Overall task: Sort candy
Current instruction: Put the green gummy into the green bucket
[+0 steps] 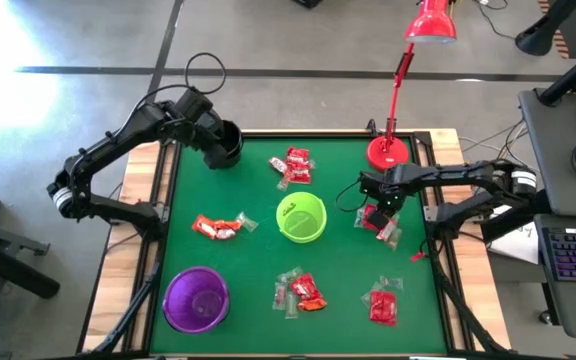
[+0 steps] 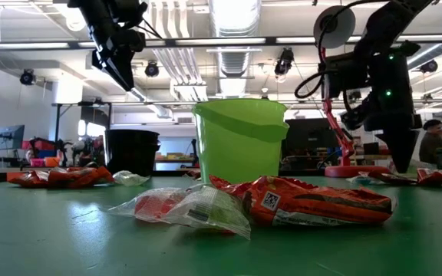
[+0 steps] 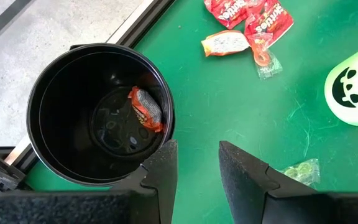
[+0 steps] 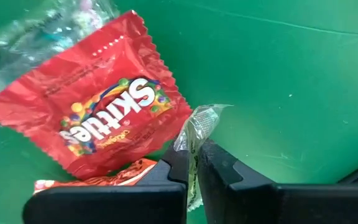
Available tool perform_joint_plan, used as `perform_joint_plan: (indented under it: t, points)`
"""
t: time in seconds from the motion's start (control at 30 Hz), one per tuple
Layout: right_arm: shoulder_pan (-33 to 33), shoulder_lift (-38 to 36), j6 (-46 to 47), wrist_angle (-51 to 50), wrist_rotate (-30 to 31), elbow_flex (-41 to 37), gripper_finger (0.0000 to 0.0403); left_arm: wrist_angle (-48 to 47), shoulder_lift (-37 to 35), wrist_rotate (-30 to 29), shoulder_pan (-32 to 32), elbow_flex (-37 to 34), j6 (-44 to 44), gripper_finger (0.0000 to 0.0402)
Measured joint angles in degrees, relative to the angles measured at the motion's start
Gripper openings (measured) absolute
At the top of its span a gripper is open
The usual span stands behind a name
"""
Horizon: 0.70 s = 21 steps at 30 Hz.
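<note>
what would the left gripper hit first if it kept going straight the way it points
Probably the black cup: the left gripper hangs open at its rim, so it would meet the near rim or the bare green table beside it; depth is unclear.

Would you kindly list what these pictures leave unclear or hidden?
- High view: the right gripper covers the candy beneath it.
- Low view: the green cup hides the candy behind.
- Left wrist view: the black cup holds one red-orange candy, print unreadable.
</note>
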Motion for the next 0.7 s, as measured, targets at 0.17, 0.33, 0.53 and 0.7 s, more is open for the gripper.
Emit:
perform_joint_plan:
  t: [0.17,0.33,0.53,0.7]
  points:
    - [0.0,-2.32,3.46,0.0,-0.36,0.87,0.0009,0.03,0.0,0.0,0.01,0.0,-0.02,0.01]
    - [0.02,-4.18,4.1,0.78,-0.42,5.49,0.0009,0.03,0.0,0.0,-0.01,0.0,-0.02,0.01]
    - [0.07,-4.23,3.0,5.79,-0.42,14.48,0.0009,-0.07,0.0,0.0,0.0,0.0,0.24,0.01]
    - [0.15,-2.51,-0.1,7.96,-0.44,21.31,0.0009,-0.38,0.0,0.0,-0.01,0.0,0.39,0.01]
